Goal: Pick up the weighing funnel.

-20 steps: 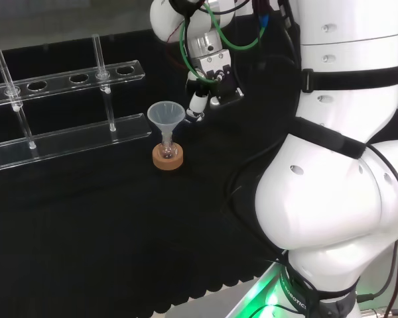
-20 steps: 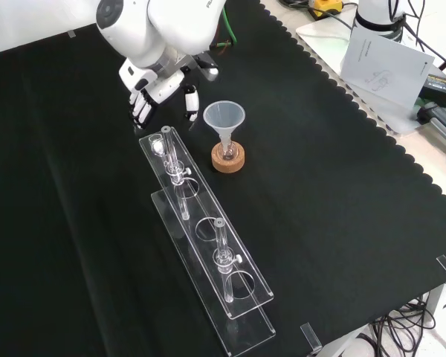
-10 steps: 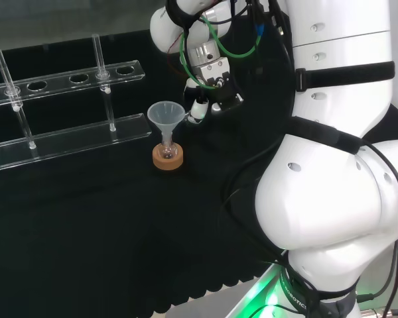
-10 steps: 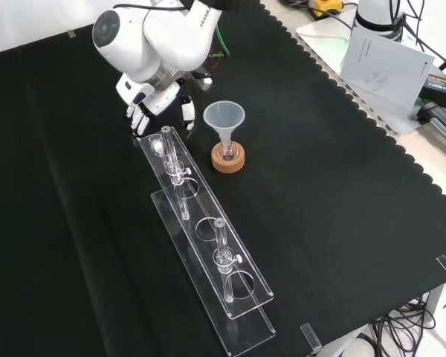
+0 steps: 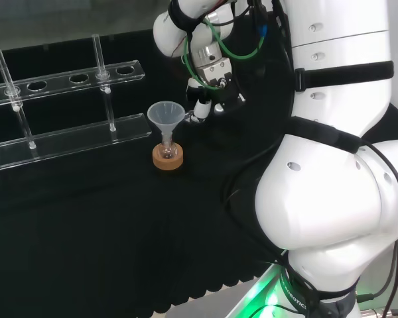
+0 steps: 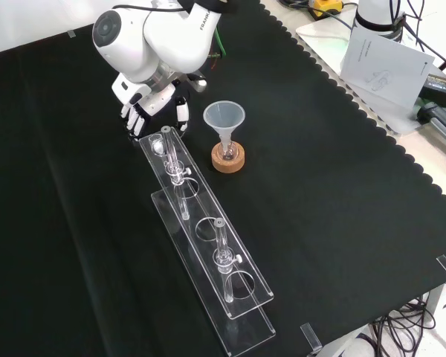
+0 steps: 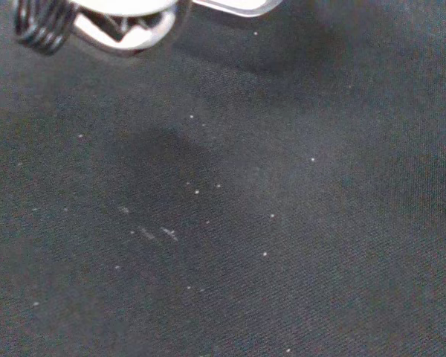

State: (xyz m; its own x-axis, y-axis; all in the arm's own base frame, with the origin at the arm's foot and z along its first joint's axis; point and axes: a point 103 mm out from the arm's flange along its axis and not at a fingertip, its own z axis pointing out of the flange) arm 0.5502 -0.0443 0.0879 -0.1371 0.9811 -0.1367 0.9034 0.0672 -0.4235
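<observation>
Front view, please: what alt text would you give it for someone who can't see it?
A white robot arm's hand hangs low over black cloth at the far end of a clear test-tube rack. Just right of it, a funnel stands in a small flask on a cork ring.

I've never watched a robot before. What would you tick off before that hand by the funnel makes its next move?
1. Hand apart from the funnel: ok, a gap shows in the front and head views.
2. Funnel upright, stem in the flask on its cork ring: ok.
3. Fingers relaxed, thumb apart from them: ok.
4. Fingers free of the clear rack: cannot tell, they hang very near its end.
5. Cloth below the palm flat: ok.
</observation>
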